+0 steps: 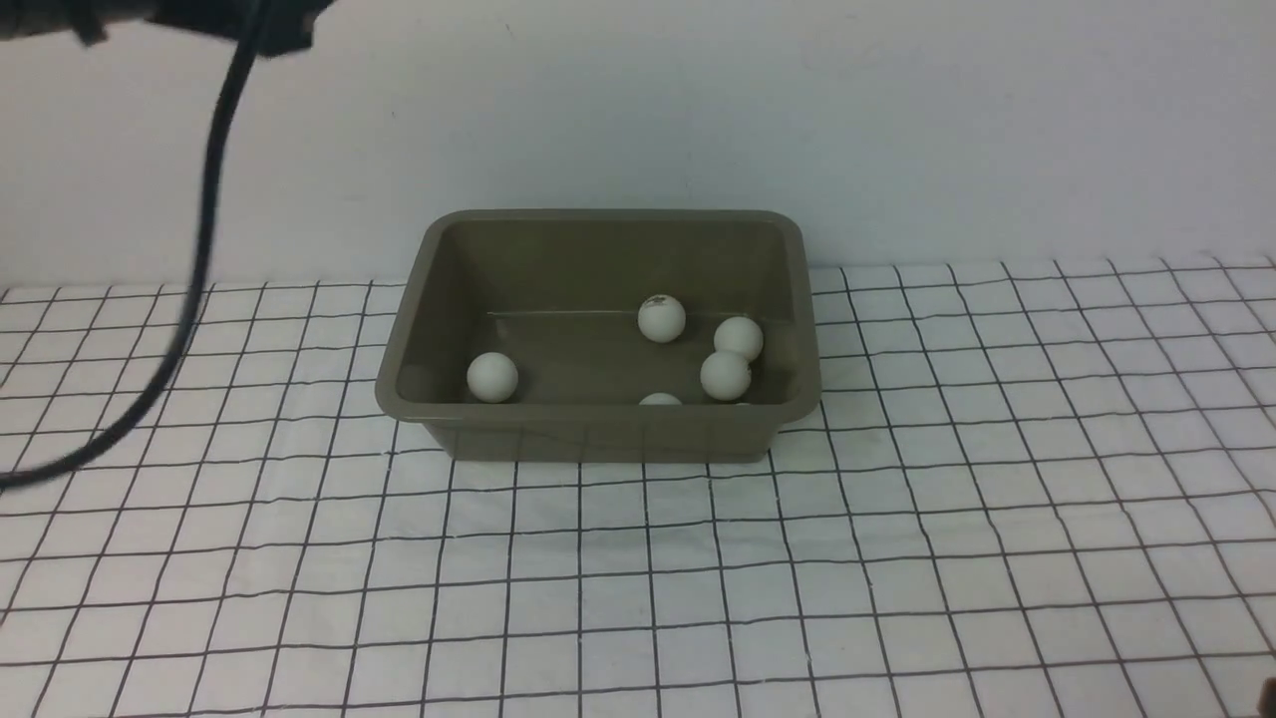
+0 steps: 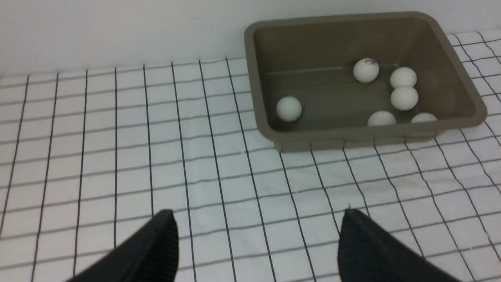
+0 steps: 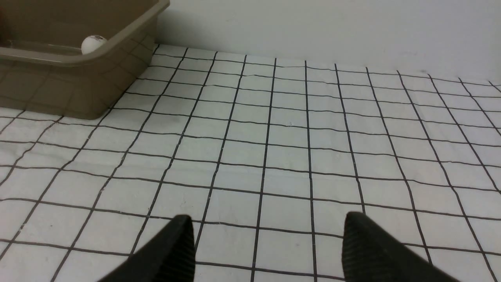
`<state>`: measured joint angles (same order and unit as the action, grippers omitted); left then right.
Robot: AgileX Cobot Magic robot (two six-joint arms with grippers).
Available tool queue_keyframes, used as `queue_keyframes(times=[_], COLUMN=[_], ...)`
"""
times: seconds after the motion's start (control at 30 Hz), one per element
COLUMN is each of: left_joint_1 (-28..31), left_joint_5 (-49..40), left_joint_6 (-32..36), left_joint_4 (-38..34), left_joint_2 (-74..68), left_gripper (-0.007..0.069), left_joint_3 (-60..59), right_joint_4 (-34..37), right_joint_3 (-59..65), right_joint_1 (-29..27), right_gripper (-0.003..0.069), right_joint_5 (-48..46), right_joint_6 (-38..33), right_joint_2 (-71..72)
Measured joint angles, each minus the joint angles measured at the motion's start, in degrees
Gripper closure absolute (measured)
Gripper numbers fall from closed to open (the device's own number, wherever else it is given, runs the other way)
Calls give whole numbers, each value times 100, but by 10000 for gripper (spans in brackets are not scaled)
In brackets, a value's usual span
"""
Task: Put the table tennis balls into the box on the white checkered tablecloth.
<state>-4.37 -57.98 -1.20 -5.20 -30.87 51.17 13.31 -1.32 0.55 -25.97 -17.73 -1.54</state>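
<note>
Upper middle of the front frame, box (image 1: 598,433) holding balls (image 1: 491,378) | left gripper (image 2: 258,239), upper left, nearer, spread, nothing grasped | seemingly no transfer left

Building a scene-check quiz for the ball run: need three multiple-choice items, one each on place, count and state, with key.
1. Where are the table tennis balls?
A. On the cloth beside the box
B. Inside the box
C. In the left tool
2. How many balls show in the left wrist view?
A. Three
B. Four
C. Six
3. How do the jaws of the left tool stand?
A. Apart, holding nothing
B. Shut on a ball
C. Shut on the box rim

1: B, the table tennis balls all show within the walls of the box.
2: C, one sits alone near one end, and five are grouped toward the other, two of those partly hidden by the near rim.
3: A, the fingertips of the left tool are well apart, with only checkered cloth seen between them.
</note>
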Motion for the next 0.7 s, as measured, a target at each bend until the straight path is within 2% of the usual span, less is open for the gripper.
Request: queue_keyframes(times=[0.07, 0.17, 0.33, 0.53, 0.7], left_joint_1=[0, -8, -8, -8, -14], left_joint_5=[475, 1868, 3002, 3563, 3609], left_joint_6=[-5, 120, 250, 437, 518], left_joint_4=[6, 6, 107, 346, 399], left_joint_2=[759, 1794, 2230, 2280, 2403], left_gripper=[132, 132, 132, 132, 132], left_joint_3=[-853, -2297, -3506, -4447, -5006], right_joint_4=[0, 0, 0, 0, 0], right_joint_3=[0, 0, 0, 0, 0], right_joint_1=[0, 0, 0, 0, 0], right_gripper=[197, 197, 197, 197, 197], right_joint_5=[0, 0, 0, 0, 0], right_joint_6=[0, 0, 0, 0, 0], right_joint_2=[0, 0, 0, 0, 0])
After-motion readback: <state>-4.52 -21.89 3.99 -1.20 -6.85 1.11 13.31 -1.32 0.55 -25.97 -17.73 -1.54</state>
